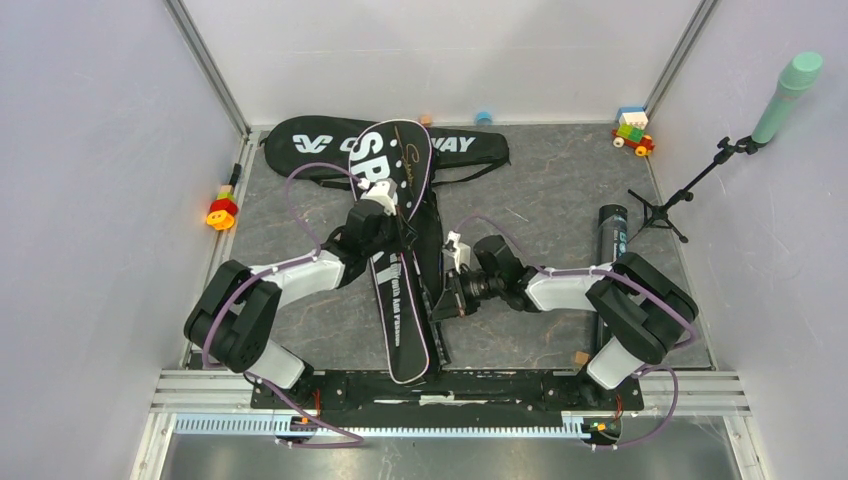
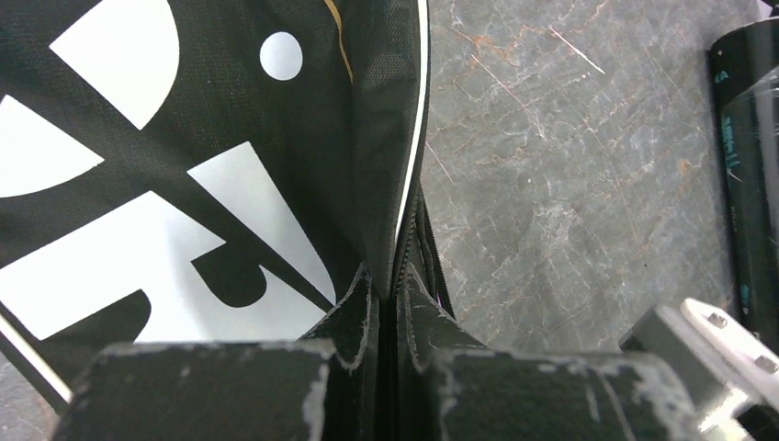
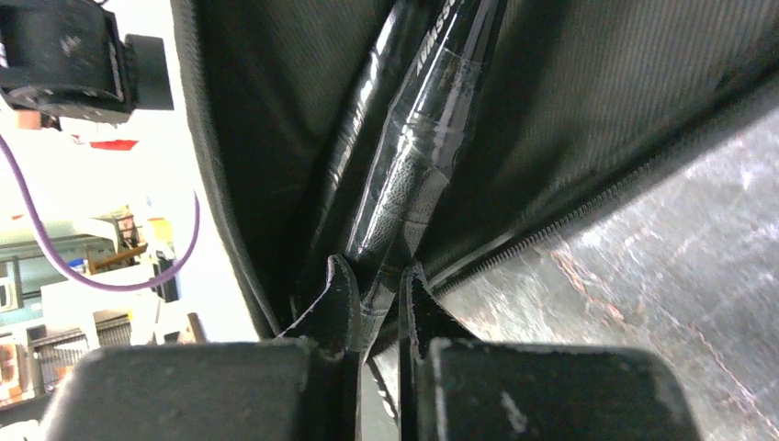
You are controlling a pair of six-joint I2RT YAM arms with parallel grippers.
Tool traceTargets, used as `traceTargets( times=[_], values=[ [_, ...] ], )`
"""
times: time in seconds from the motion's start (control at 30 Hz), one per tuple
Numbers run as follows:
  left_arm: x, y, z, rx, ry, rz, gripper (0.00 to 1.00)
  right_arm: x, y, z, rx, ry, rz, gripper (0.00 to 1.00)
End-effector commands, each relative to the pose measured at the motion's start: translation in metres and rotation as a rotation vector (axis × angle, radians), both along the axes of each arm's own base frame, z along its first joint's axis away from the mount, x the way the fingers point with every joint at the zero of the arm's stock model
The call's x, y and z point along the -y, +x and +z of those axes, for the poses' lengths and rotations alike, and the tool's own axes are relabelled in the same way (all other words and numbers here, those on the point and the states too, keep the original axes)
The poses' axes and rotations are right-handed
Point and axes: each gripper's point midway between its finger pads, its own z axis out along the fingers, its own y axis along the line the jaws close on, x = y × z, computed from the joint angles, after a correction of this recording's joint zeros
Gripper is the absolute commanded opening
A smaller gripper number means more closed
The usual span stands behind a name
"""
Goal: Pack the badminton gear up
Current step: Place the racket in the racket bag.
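Left tool was clenched on the SPORT bag edge, lifting it open off the tabletop, probably so the right tool, gripping the racket handle, could feed it inside.

Elbows bent, the 2 arms reach inward, left hand and right hand both clamped closed.

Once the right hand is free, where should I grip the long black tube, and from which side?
Probably the far half of the long black tube, from above, closing across its round width: it lies flat on the table, pointing away from the bases, and the right arm overlaps its near part.
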Motion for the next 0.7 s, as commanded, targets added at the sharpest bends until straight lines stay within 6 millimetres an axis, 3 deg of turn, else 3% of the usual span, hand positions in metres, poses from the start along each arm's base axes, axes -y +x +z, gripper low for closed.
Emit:
traceTargets(
  times=[0.0, 0.17, 0.37, 0.47, 0.5, 0.67],
  values=[
    [0.03, -0.019, 0.034, 0.032, -0.168, -0.11, 0.02, -0.046, 0.027, 0.068, 0.2, 0.22, 0.081, 0.0],
    [0.03, -0.029, 0.028, 0.007, -0.175, -0.11, 0.02, -0.058, 0.036, 0.074, 0.186, 0.225, 0.076, 0.0],
    [0.044, -0.049, 0.044, -0.007, -0.291, -0.177, 0.02, -0.063, 0.076, 0.048, 0.279, 0.109, -0.083, 0.0],
    [0.032, -0.048, 0.042, -0.011, -0.265, -0.113, 0.02, -0.065, 0.09, 0.044, 0.365, 0.114, -0.154, 0.0],
    [0.028, -0.049, 0.042, -0.006, -0.259, -0.096, 0.02, -0.067, 0.089, 0.044, 0.386, 0.129, -0.144, 0.04],
    [0.019, -0.044, 0.05, 0.033, -0.241, -0.049, 0.02, -0.065, 0.067, 0.049, 0.474, 0.16, 0.029, 0.45]
  ],
)
